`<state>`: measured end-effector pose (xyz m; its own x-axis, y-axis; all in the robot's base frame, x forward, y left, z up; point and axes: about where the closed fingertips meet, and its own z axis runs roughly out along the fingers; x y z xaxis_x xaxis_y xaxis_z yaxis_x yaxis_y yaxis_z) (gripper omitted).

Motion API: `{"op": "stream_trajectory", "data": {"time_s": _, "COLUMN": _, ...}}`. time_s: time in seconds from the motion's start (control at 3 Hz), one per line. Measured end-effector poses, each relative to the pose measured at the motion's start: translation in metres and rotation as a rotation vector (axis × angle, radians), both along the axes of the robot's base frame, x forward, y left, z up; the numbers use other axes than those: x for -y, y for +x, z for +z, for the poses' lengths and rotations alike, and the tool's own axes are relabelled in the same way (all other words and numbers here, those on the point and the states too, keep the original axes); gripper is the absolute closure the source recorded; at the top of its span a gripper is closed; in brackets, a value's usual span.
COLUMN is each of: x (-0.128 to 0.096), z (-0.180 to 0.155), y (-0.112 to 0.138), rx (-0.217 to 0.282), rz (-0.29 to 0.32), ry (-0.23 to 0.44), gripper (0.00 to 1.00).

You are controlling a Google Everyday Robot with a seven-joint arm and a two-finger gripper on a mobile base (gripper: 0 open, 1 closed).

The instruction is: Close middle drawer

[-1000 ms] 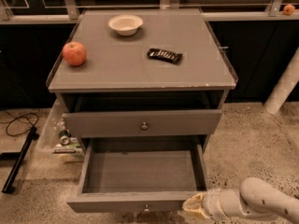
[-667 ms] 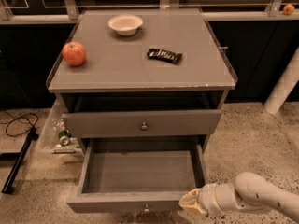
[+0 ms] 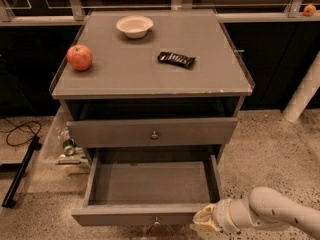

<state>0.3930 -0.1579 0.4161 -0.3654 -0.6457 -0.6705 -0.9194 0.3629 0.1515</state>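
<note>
Here the gripper (image 3: 204, 219), grip state unclear, sits at the front right corner of the pulled-out middle drawer (image 3: 150, 184).

**What the view is keeping back**

The gripper (image 3: 201, 218) is sitting at 5 o'clock, at the right front corner of the middle drawer (image 3: 150, 184), with its arm (image 3: 272, 213) running out past the right edge. The open drawer is covering whatever lies beneath it. At 9 o'clock, clutter (image 3: 66, 146) is lying half hidden behind the table (image 3: 130, 76). At 1 o'clock, a small orange object (image 3: 309, 9) is showing too small to identify.
</note>
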Motion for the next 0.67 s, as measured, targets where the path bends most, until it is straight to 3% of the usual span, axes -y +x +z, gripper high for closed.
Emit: {"op": "stream_trajectory", "data": {"time_s": 0.67, "x": 0.0000, "z": -0.0001, "y": -0.0001, "rx": 0.000, "rz": 0.000, "ry": 0.000, "gripper": 0.57}}
